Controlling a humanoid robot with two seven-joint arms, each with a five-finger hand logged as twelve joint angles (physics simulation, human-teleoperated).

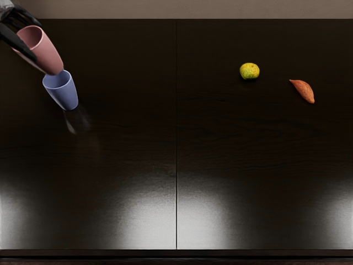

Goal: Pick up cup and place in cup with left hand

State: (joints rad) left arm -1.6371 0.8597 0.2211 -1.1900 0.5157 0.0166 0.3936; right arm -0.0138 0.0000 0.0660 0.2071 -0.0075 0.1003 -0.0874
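Task part: pink cup [48,55], at the far left of the table [132,88], directly over and overlapping the blue cup [66,97]. From where I stand, the left hand [11,21] has it pinched near the rim: one dark digit lies along the outer wall, the others reach round the far side. The right arm is out of sight.

Handling, by judgement: the pink cup should be light, with a thin, stiff wall. The smooth, tapered face may slip downward if the pinch relaxes early; too firm a squeeze could tip it. Correct hold: upper wall, just below the rim, leaving the narrow base free to enter. This grip meets that requirement.

Containers: both cups are open at the top. The pink cup's mouth is in view and no contents show in it. The blue cup stands on its base; its visible inner wall shows nothing inside. The pink base is at the blue mouth, though from this angle it may be just above the opening or slightly within it.

Next step, as I judge it: centre the base, lower straight, then release. Hazard: catching the blue rim and toppling the lower cup.

Other items: a yellow-green fruit [249,71] and an orange-brown sweet potato [303,91], both far right.
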